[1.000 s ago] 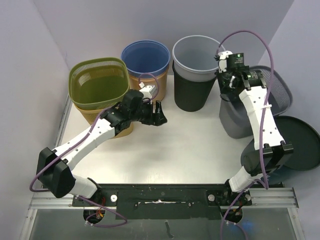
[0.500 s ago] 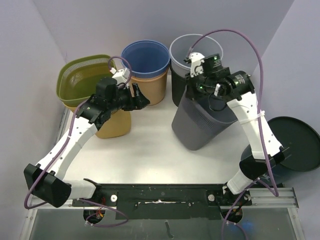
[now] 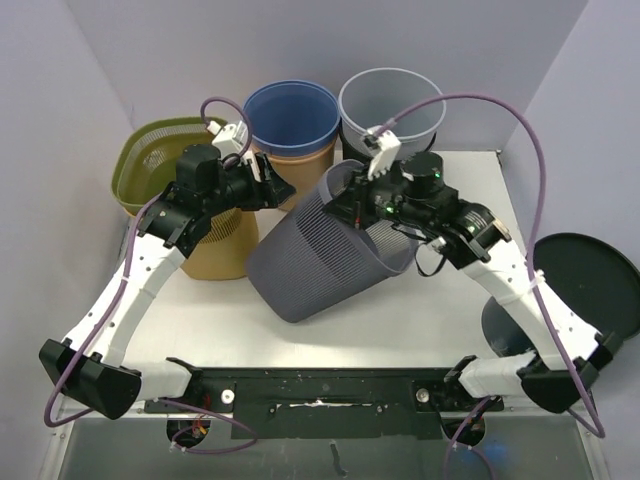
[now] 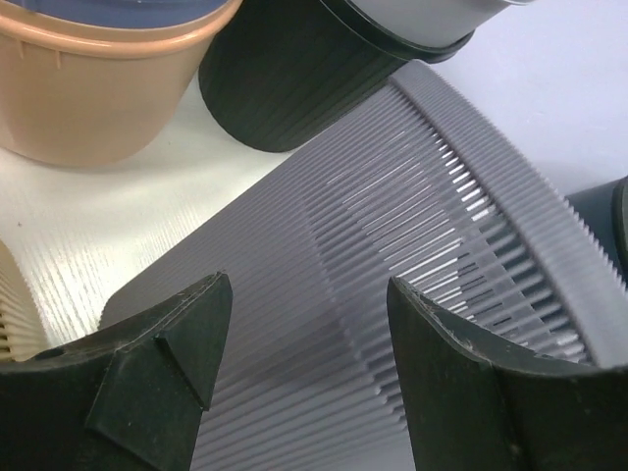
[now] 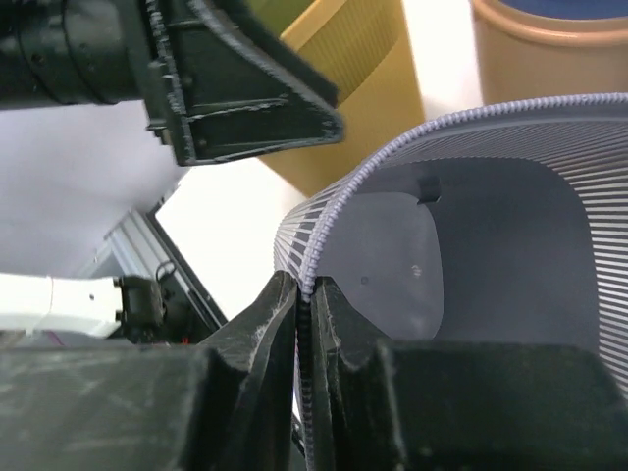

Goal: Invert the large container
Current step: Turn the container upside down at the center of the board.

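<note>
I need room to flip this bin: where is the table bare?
Bare table lies in front, between the tilted grey bin and the near rail. The back row of stacked buckets is crowded.

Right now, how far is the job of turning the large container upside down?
Done: the right pincer is shut on the rim of the grey slatted bin, which leans far over. In hand: the tilt. To do: bring its mouth down and release. The left pincer is open, touching nothing.
</note>
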Robot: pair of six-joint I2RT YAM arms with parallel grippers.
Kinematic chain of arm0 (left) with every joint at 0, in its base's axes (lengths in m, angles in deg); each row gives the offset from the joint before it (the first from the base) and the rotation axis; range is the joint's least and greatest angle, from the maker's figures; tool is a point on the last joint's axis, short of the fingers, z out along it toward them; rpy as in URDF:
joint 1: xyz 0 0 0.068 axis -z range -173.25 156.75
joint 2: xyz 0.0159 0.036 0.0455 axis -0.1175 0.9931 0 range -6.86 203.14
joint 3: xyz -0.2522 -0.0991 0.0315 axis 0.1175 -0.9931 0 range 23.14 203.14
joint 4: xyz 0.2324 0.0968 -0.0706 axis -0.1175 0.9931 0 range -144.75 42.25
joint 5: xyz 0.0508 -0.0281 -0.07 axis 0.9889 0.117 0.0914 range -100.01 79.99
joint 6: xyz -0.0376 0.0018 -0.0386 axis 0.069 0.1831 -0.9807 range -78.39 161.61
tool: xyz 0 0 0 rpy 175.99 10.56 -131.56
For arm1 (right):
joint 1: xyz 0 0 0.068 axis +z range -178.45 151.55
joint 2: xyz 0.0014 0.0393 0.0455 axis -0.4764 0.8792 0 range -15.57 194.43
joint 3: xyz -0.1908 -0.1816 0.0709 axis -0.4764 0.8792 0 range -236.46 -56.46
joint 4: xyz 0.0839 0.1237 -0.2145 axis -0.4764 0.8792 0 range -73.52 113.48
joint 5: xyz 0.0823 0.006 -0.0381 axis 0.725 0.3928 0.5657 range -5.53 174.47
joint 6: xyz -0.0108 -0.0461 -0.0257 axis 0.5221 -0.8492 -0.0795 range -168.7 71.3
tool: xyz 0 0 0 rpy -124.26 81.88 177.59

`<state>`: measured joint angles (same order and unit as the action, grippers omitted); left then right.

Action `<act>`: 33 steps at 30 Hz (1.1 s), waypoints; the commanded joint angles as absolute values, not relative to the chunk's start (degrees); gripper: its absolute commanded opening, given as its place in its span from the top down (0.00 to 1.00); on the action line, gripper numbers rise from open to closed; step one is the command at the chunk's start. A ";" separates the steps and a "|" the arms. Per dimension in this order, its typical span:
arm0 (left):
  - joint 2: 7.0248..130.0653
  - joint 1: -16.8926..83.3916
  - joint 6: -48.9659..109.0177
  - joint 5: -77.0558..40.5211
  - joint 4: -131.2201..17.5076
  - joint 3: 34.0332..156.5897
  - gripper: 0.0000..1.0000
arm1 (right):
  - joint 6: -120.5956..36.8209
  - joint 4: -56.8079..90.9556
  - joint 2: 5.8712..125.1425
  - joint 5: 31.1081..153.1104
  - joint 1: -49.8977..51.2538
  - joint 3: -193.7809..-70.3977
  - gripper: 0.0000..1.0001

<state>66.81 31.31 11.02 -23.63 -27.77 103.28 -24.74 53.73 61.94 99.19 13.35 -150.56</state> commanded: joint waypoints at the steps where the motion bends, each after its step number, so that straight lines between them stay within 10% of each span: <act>1: 65.67 30.73 12.18 -26.03 -30.74 104.44 0.36 | -17.37 44.68 53.25 92.62 8.38 -138.63 1.00; 9: 68.52 36.16 14.08 -28.55 -31.14 105.79 0.36 | -16.86 55.75 44.81 82.66 3.30 -124.80 0.98; 25: 74.64 44.18 13.53 -27.01 -31.96 106.31 0.36 | -19.18 64.15 47.18 76.56 0.68 -122.44 0.49; 33: 76.05 44.58 14.40 -27.15 -31.29 107.09 0.36 | -16.79 67.34 48.27 76.57 0.66 -125.49 0.52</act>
<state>75.51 44.18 13.18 -26.96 -28.40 104.00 -16.80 59.59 47.28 77.90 0.81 -124.88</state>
